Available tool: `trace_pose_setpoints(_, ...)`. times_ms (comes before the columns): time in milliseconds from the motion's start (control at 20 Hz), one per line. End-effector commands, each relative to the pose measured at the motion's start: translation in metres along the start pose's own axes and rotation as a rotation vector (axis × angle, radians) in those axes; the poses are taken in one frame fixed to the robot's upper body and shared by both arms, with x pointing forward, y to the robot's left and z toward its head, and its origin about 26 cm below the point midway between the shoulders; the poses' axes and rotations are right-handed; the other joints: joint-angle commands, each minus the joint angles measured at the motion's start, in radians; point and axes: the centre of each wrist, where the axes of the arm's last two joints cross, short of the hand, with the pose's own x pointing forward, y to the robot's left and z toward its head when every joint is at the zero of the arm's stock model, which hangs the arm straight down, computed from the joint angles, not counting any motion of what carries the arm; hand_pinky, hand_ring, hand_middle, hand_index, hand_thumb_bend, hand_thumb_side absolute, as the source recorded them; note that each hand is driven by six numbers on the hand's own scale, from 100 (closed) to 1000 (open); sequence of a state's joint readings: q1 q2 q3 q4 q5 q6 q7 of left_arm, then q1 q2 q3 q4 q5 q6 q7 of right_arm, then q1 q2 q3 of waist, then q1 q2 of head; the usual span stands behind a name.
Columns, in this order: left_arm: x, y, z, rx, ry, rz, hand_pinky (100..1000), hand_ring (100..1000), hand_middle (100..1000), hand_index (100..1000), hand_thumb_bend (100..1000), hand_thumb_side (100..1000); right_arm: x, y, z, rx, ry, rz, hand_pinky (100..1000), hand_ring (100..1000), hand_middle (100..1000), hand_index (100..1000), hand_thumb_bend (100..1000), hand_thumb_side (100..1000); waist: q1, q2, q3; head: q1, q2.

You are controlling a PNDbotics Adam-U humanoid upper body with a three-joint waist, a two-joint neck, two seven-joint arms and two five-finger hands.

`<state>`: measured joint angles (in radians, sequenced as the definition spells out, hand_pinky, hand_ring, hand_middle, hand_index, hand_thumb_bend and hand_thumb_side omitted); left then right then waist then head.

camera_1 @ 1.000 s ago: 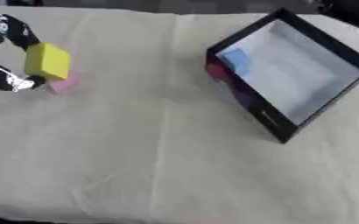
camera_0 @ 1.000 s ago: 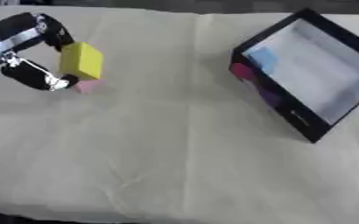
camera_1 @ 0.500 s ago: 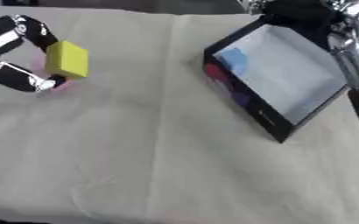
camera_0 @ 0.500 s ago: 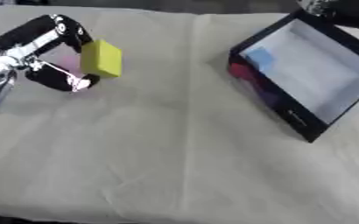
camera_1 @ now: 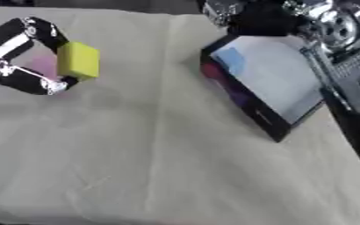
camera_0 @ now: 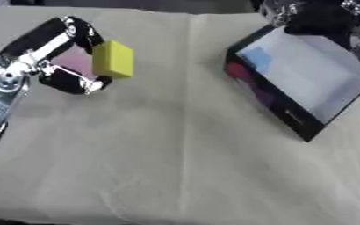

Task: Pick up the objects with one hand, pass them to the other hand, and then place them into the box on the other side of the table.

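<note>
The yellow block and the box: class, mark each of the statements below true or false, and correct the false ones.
1. The left hand holds the yellow block between its fingers and thumb. True.
2. The block rests in the box. False: it is in the left hand, far to the box's left.
3. The box lies on the right side of the cloth. True.
4. The right hand carries a pink thing. False: a pink thing shows behind the left hand.
5. Something blue lies inside the box. True.
</note>
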<state>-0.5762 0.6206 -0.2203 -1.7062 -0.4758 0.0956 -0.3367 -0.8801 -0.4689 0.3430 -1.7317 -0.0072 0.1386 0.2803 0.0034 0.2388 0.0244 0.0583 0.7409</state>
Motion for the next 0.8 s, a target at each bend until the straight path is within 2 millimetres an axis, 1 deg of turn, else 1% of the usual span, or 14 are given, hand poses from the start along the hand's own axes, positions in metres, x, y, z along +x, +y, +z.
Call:
trace_pose_setpoints(50,0.009,0.006,-0.005,0.043,-0.031,-0.004,714,566,551,488,192,100,0.006,-0.002,-0.007,0.013,-0.018,0.032,913,892,957,937,100,428,-0.013,-0.046,0.002,-0.006,-0.003)
trace_pose_setpoints(150,0.012,0.003,-0.008,0.057,-0.040,0.018,712,561,549,487,182,100,0.006,0.001,-0.009,0.024,-0.021,0.038,913,893,958,937,100,413,-0.013,-0.046,0.002,-0.009,-0.004)
trace_pose_setpoints(200,0.013,0.001,-0.009,0.065,-0.045,0.031,711,558,548,486,176,100,0.006,0.002,-0.011,0.030,-0.021,0.042,912,893,959,937,100,385,-0.014,-0.046,0.003,-0.010,-0.004)
trace_pose_setpoints(250,0.014,-0.001,-0.011,0.073,-0.047,0.044,710,557,547,486,174,100,0.006,0.003,-0.012,0.035,-0.022,0.046,912,893,959,937,100,409,-0.014,-0.046,0.003,-0.011,-0.004)
trace_pose_setpoints(400,0.015,-0.003,-0.012,0.083,-0.049,0.058,710,557,547,486,174,100,0.006,0.005,-0.013,0.040,-0.022,0.052,912,893,959,937,100,409,-0.014,-0.046,0.003,-0.012,-0.003)
trace_pose_setpoints(500,0.017,-0.005,-0.015,0.086,-0.056,0.073,707,550,543,485,161,100,0.008,0.008,-0.016,0.057,-0.035,0.056,914,895,960,938,100,367,-0.013,-0.045,0.004,-0.012,-0.003)
trace_pose_setpoints(650,0.021,-0.012,-0.021,0.090,-0.064,0.098,706,548,542,484,157,100,0.011,0.014,-0.019,0.099,-0.049,0.073,916,899,965,942,100,341,-0.012,-0.044,0.005,-0.014,-0.002)
trace_pose_setpoints(700,0.022,-0.013,-0.022,0.091,-0.067,0.102,706,548,542,484,156,100,0.011,0.016,-0.020,0.113,-0.053,0.080,917,905,969,945,100,318,-0.012,-0.044,0.005,-0.014,-0.002)
trace_pose_setpoints(800,0.024,-0.015,-0.024,0.095,-0.073,0.107,705,546,541,484,154,100,0.012,0.017,-0.021,0.137,-0.058,0.096,919,911,974,949,100,310,-0.012,-0.043,0.006,-0.014,-0.003)
